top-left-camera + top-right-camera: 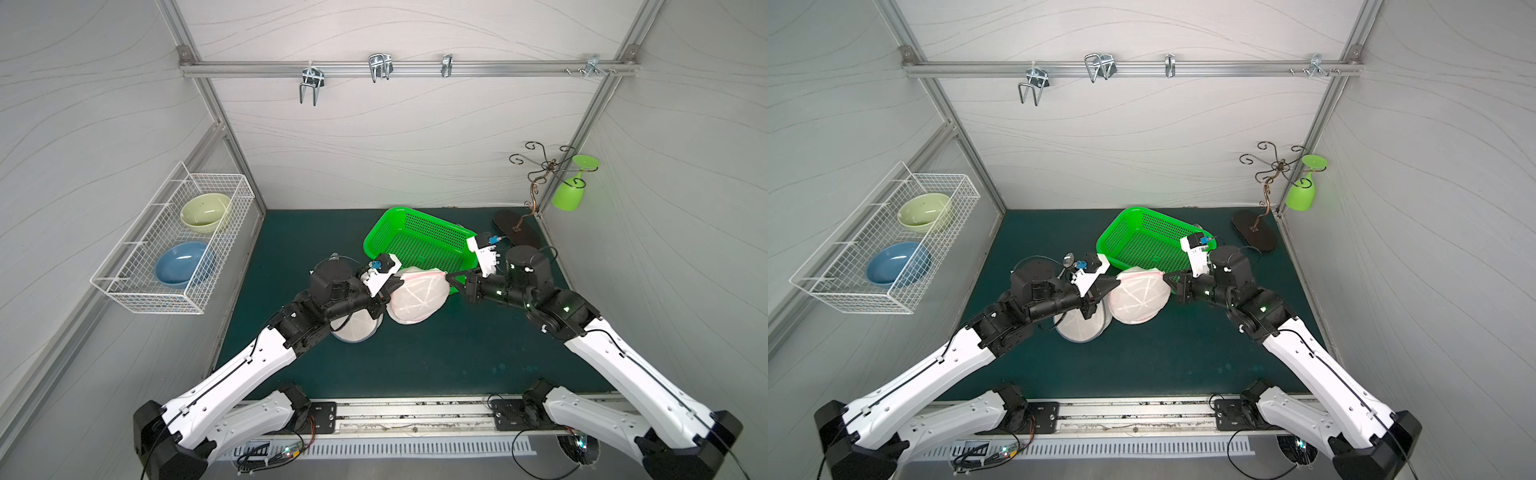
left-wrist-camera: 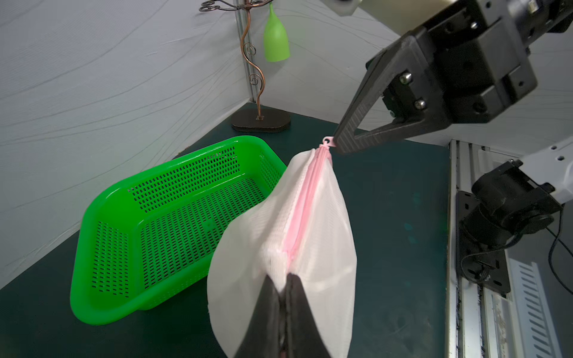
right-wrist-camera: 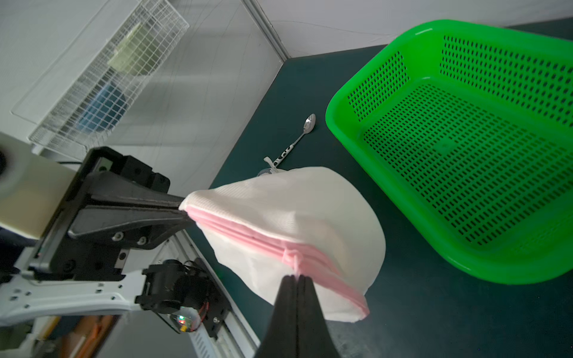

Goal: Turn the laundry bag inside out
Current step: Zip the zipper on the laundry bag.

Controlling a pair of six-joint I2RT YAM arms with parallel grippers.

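The laundry bag is a white mesh pouch with a pink zipper, hanging stretched between my two grippers well above the dark green table. My left gripper is shut on the mesh at one end of the zipper. At the opposite end my right gripper is shut on the pink zipper pull. The zipper looks closed along its visible length. The bag's underside is hidden.
A green perforated basket sits right behind the bag. A second round white mesh item with a grey rim lies under my left arm. A spoon lies left of the basket. A wire rack with bowls hangs left; a glass stand stands back right.
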